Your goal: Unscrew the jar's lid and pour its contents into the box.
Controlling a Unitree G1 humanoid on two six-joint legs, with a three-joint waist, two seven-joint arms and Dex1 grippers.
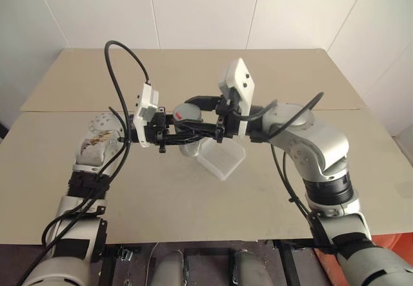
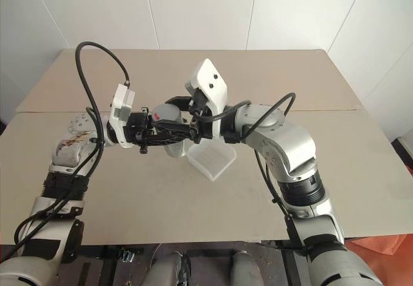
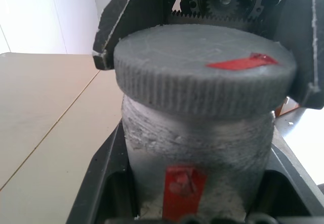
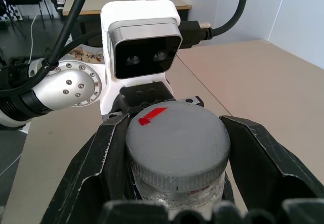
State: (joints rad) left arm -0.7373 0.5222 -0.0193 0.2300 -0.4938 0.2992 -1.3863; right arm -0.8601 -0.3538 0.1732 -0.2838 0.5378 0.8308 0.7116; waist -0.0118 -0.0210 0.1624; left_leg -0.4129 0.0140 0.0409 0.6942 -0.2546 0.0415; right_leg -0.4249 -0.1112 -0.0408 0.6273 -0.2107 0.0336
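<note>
Above the middle of the bench (image 1: 64, 189), the left pincer (image 1: 169, 133) is reaching in from the robot's left and clamping the jar (image 3: 197, 150) by its body, holding it upright in the air. From the left wrist view the smooth, clear-whitish wall of the jar is sitting between that pincer's two black fingers (image 3: 109, 183), with a red mark on the label facing the camera.

Sitting on top of the jar, the lid (image 4: 177, 143) is still in place, its red mark pointing across the flat top. The right pincer (image 1: 208, 105) is coming in from the opposite side, and its fingers (image 4: 96, 168) are closing against the knurled rim of the lid on both sides, so it looks to be gripping the lid.

Just below and to the right of the jar, the box (image 1: 222, 159) is resting on the bench, not touched by either pincer.

Judging by this, the unscrewing step is in hand: both grips appear set and the lid is not yet off. The next move is calling for the right wrist to twist the lid while the left one is bracing the jar, keeping it upright so nothing spills early.
</note>
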